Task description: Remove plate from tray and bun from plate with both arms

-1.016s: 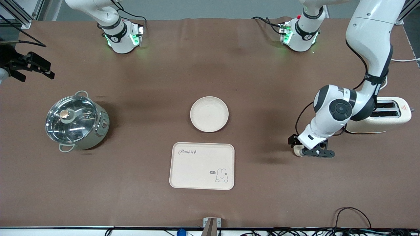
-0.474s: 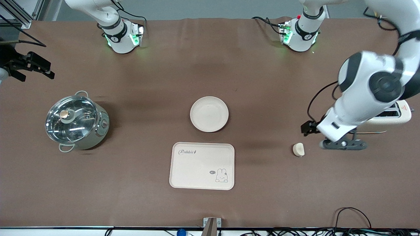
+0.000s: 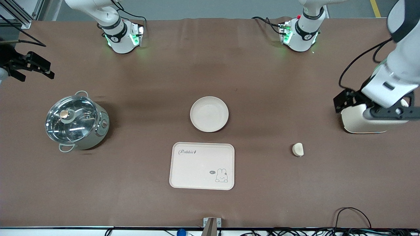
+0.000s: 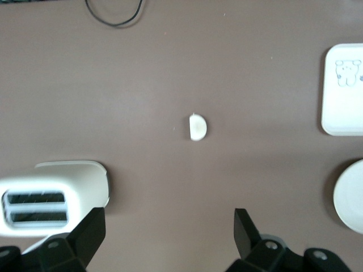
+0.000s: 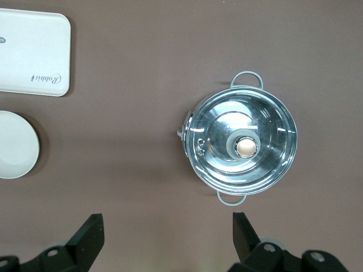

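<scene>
On the brown table (image 3: 262,82) lie one plate (image 3: 209,114), one tray (image 3: 202,166), one bun (image 3: 298,149) toward the left arm's end; two grippers, left (image 3: 377,106) over the toaster (image 3: 356,123), right (image 3: 28,67) waiting, both wide open, empty.

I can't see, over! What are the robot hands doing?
Left hand open, over toaster. Right hand open, waiting. Bun on table; plate untouched.
</scene>
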Tool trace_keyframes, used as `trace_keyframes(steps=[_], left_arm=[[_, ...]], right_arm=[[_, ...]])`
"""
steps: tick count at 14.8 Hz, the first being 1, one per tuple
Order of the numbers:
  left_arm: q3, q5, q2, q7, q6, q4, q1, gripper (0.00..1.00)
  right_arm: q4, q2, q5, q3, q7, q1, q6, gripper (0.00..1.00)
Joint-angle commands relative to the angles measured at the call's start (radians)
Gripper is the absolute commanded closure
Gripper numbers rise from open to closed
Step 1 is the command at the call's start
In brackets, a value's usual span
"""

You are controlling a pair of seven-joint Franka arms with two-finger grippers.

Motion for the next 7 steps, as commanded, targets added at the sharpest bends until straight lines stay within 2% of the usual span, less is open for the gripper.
trace_keyframes(steps=[1, 4, 6, 7], left_arm=[[0.168, -0.083, -0.117, 0.022, -0.021, -0.077, -0.089, 0.00], [0.296, -0.094, -0.171, 0.039, -0.002, -0.154, -0.200, 0.00], [0.336, -0.094, -0.264, 0.041, 0.124, -0.313, -0.228, 0.00], [0.342, -0.093, -0.291, 0.042, 0.148, -0.358, -0.237, 0.00]], right_arm=[[0.007, 0.001, -0.017, 0.008, -0.006, -0.005, -0.002, 0.00], [0.007, 0.002, -0.017, 0.008, -0.008, -0.007, -0.004, 0.00], [0.007, 0.002, -0.017, 0.008, -0.006, -0.007, -0.004, 0.00], [0.007, 0.001, -0.017, 0.008, -0.003, -0.005, -0.004, 0.00]])
